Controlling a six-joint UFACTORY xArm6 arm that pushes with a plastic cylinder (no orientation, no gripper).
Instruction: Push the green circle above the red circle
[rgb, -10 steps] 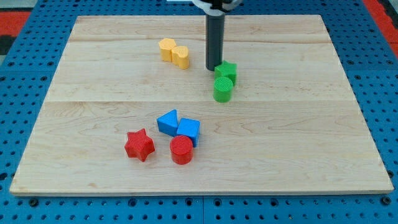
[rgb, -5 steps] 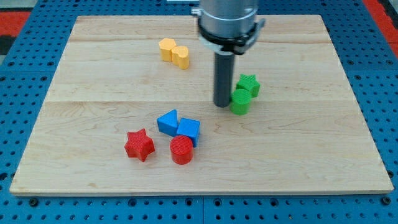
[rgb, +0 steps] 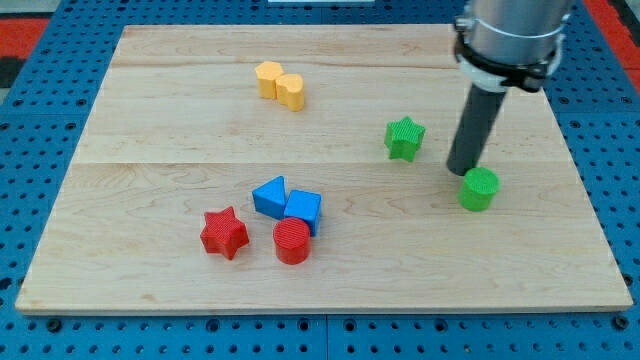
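Observation:
The green circle lies on the right part of the wooden board, well to the right of the red circle, which sits low in the middle. My tip stands just up and left of the green circle, touching or nearly touching it. The rod rises from there to the view's top right.
A green star lies left of the rod. Two blue blocks touch the red circle from above. A red star is to its left. Two yellow blocks sit near the top.
My tip has swept down and to the right. The green circle went with it, moving right and down, away from the red circle. The green star also shifted right.

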